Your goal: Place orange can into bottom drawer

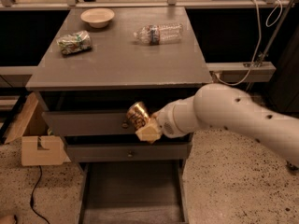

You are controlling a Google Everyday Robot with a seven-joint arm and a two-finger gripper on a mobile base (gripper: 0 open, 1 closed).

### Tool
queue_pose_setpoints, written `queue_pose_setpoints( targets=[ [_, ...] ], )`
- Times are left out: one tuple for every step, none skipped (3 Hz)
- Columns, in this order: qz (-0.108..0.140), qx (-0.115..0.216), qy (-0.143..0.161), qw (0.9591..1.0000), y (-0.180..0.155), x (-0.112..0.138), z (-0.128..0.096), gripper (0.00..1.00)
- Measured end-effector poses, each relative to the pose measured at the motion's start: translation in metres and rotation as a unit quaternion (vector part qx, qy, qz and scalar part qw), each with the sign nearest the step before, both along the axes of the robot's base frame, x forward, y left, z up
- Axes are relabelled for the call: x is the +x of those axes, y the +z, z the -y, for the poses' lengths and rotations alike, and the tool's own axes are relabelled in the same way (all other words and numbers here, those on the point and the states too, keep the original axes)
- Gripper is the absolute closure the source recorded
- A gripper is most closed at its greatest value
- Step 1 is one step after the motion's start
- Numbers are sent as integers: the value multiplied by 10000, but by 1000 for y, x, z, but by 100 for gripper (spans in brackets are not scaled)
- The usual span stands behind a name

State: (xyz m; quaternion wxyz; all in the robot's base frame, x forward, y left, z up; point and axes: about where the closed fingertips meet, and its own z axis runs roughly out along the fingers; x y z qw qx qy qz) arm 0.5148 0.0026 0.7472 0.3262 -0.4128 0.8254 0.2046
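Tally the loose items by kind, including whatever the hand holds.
bowl: 1, on the cabinet top
plastic bottle: 1, lying on the top
snack bag: 1, on the top
orange can: 1, gripped by the hand in front of the upper drawers, above the open bottom drawer
Total: 4

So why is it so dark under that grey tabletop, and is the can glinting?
Camera view: light comes from above, so the grey cabinet top is lit while its overhang shades the recess beneath; the shiny orange-gold metal can, held in the gripper before the upper drawer, catches a highlight; the open grey bottom drawer lies dim.
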Motion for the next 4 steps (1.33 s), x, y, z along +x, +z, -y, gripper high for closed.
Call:
queue_pose_setpoints(
  targets=[
    [-232, -160, 318, 9991, -61, -26, -16, 100],
    [-613, -170, 549, 9965, -137, -50, -36, 100],
    [-1084, -73, 723, 9915, -218, -63, -60, 100],
    [-1541, 165, 853, 9842, -284, -69, -82, 100]
  ],
)
